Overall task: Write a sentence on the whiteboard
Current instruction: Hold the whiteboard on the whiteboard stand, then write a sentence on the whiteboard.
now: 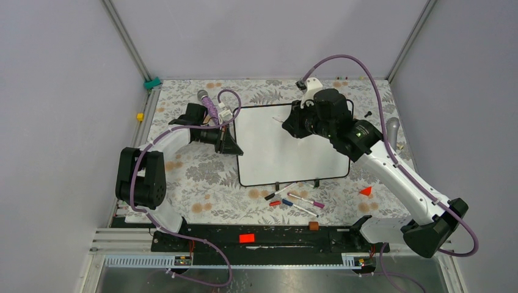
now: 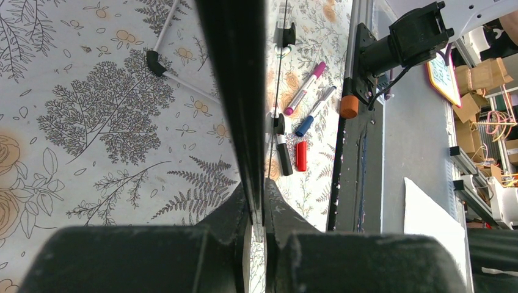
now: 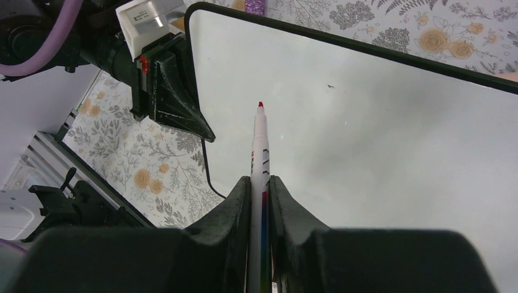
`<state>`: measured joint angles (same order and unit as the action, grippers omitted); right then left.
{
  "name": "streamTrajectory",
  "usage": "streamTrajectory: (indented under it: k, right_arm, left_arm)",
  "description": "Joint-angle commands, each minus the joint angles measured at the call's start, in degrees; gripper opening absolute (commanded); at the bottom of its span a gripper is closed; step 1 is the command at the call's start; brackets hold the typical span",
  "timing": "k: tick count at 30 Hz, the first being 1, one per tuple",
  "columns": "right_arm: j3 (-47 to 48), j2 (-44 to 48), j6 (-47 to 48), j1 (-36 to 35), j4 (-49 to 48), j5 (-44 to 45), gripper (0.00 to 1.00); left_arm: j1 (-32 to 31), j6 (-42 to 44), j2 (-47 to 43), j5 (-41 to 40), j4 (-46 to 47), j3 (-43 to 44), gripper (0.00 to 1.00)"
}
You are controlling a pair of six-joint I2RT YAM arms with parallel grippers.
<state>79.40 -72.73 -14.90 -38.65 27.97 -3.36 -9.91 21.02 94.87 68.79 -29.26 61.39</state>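
Clamping the whiteboard [image 1: 287, 152] rim, left gripper [image 1: 234, 145] borders open white surface.

This is a robotics lab test cell. Plain grey panel walls [image 1: 55, 91], framed by slim aluminium extrusion posts [image 1: 125, 39], enclose a surface covered in floral-print cloth [image 1: 201, 174]. The white-and-black left robot arm [image 1: 142, 177] and right robot arm [image 1: 397, 174] are bolted to a long black metal rail [image 1: 293, 241] at its near edge. Beyond the rail, the left wrist view shows brown cardboard boxes [image 2: 482, 76] and metal racking [image 2: 473, 183].
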Motion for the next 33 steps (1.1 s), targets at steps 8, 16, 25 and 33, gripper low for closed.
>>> streamTrajectory:
  k: [8,16,25,33]
  right_arm:
    - [-0.66,1.81,-2.04,-6.18,-1.62,10.88,0.0]
    - [4.77,-2.32,-3.67,-13.55,0.86,22.93,0.0]
    - [11.38,-10.18,1.95,-16.28,1.86,22.93,0.0]
    - [19.86,-17.03,-0.39,-16.27,5.92,20.06,0.0]
  left_arm:
    - [-0.85,-2.59,-2.51,-4.88,8.85,-4.22,0.0]
    - [-0.81,-7.46,-3.24,-6.47,13.65,-6.4,0.0]
    - [-0.81,-8.23,-4.47,-6.49,15.66,-7.68,0.0]
    - [-0.89,-7.72,-4.43,-5.78,15.47,-7.57,0.0]
